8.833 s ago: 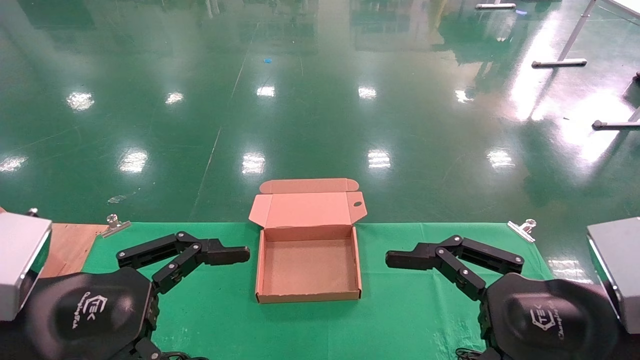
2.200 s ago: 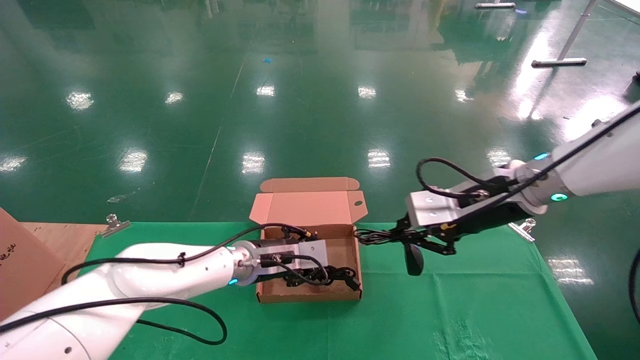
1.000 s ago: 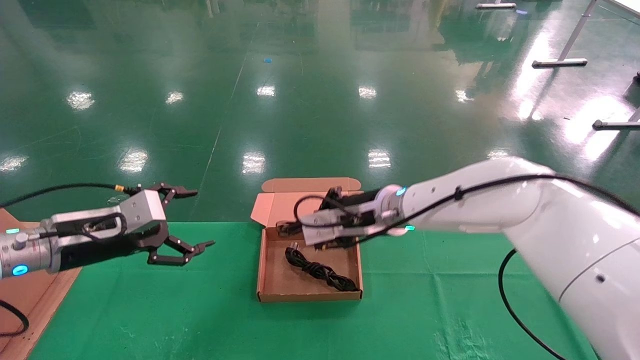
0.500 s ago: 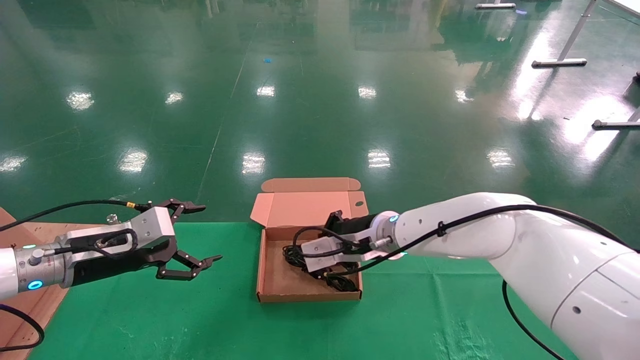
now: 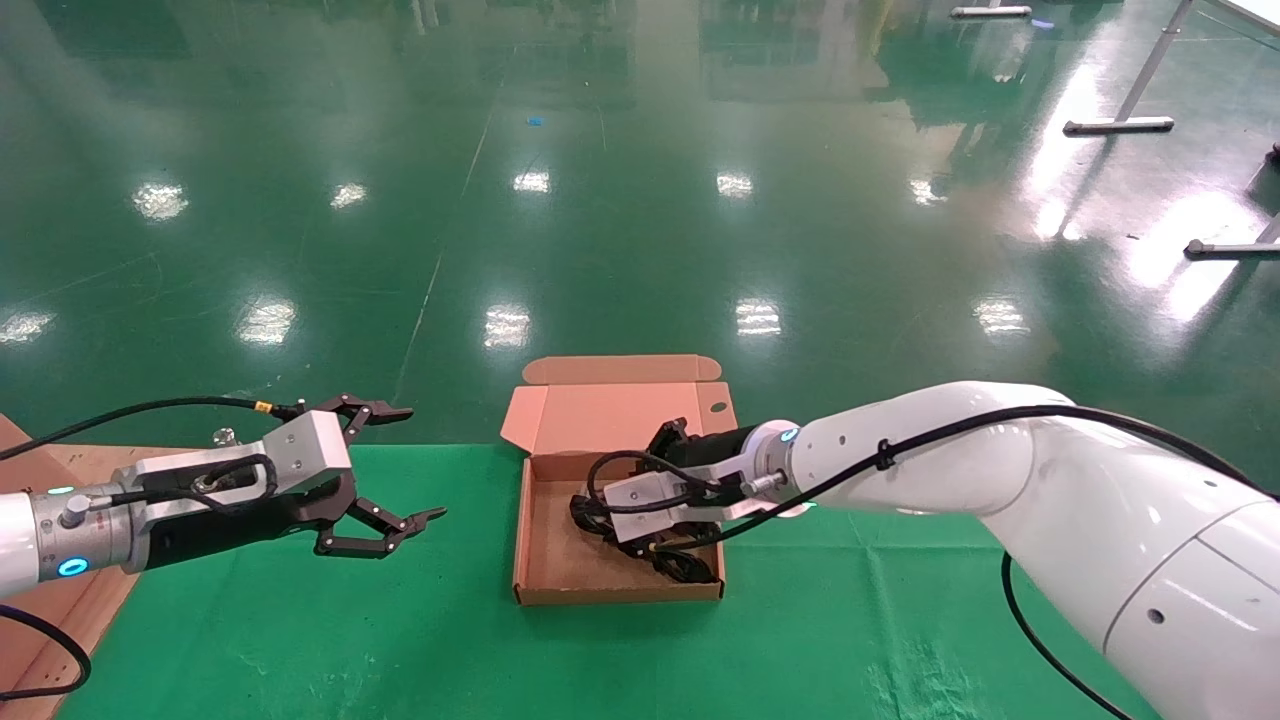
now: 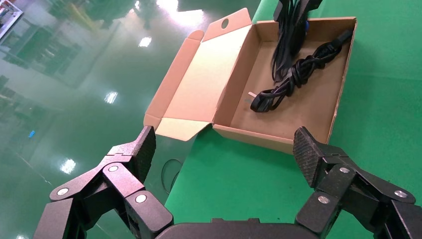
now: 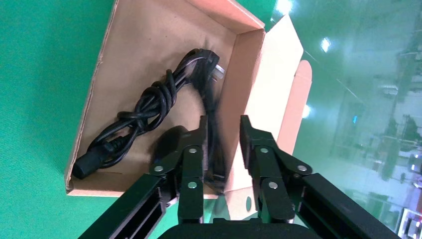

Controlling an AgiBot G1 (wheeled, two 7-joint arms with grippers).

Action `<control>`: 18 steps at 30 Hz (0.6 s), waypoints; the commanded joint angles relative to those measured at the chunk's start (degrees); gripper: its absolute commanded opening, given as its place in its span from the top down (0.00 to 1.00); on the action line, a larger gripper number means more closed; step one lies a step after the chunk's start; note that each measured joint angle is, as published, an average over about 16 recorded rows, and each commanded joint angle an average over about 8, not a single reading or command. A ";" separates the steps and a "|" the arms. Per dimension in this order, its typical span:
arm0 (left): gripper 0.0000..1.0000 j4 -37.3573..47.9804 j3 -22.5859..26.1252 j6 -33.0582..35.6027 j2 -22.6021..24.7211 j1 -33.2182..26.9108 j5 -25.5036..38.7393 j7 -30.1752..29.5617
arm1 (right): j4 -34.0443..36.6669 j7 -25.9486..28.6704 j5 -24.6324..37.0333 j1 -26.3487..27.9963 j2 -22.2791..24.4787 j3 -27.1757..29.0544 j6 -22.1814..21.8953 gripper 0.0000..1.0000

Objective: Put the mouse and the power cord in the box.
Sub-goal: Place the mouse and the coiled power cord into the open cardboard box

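Observation:
The box (image 5: pixel 518 560) lies open on the green cloth, its lid folded back. Inside it, the knotted black power cord (image 7: pixel 144 114) lies on the floor, reaching the near right corner (image 5: pixel 690 570). My right gripper (image 7: pixel 222 119) is lowered into the box near the back wall and is only slightly open. A strand of black cable runs between its fingers, against one finger. The mouse (image 7: pixel 169 144) shows as a dark oval on the box floor beside that finger. In the head view the mouse is hidden under the gripper (image 5: pixel 600 518). My left gripper (image 5: pixel 425 462) hovers wide open, left of the box.
A brown cardboard piece (image 5: pixel 40 630) lies at the table's left end. A metal clip (image 5: pixel 225 437) holds the cloth at the far edge. Beyond that edge is shiny green floor. Green cloth (image 5: pixel 850 620) stretches right of the box under my right arm.
The right gripper came over the box with the mouse and dropped inside; in the last half second it hardly shifted. The left arm pulled back left, leaving the cord in the box.

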State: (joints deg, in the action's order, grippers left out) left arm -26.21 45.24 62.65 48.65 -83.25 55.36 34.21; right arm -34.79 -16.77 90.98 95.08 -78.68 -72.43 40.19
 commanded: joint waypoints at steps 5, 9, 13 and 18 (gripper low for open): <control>0.00 -0.14 0.04 -0.11 0.01 -0.01 0.08 -0.06 | 0.21 0.03 0.10 0.08 0.00 0.37 0.28 0.00; 0.00 -0.51 -0.15 0.02 -0.09 0.13 0.03 -0.38 | -0.06 0.01 0.03 0.06 0.36 0.52 0.42 0.00; 0.00 -2.15 -1.16 0.81 -0.56 0.88 -0.44 -1.93 | -0.85 0.59 -1.01 -0.66 1.28 1.74 1.39 0.00; 0.00 -5.80 -3.43 2.61 -1.62 2.57 -1.50 -5.41 | -3.27 2.56 -4.39 -2.99 4.01 5.69 4.56 0.00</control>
State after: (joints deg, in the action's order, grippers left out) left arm -32.08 41.78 65.29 47.01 -80.66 53.84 28.74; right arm -38.34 -14.13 86.39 91.97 -74.39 -66.56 44.90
